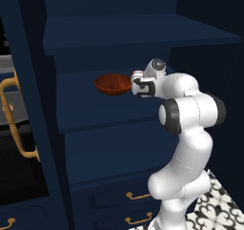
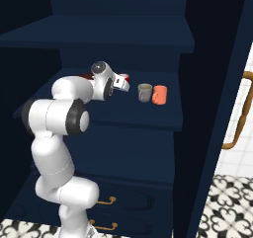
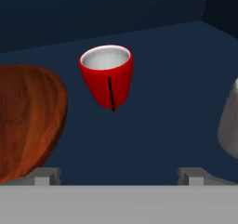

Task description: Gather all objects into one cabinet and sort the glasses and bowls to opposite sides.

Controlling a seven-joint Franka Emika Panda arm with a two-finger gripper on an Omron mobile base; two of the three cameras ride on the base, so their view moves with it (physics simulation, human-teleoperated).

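Shelf (image 2: 123, 114) of the tall navy-blue cabinet bearing four vessels: one wide reddish-brown wooden bowl (image 3: 28, 121) at the left, one glossy red cup with white interior (image 3: 108, 76) beside it, one grey cup (image 2: 145, 92) and one salmon-orange cup (image 2: 159, 94) touching each other further right. White arm's two-finger gripper (image 3: 118, 175), jaws spread wide and empty, faces the red cup

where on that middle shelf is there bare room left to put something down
Bare shelf runs along the front edge, ahead of the grey cup and salmon-orange cup. Also free: between the red cup and grey cup. Crowded where the wooden bowl sits by the red cup.
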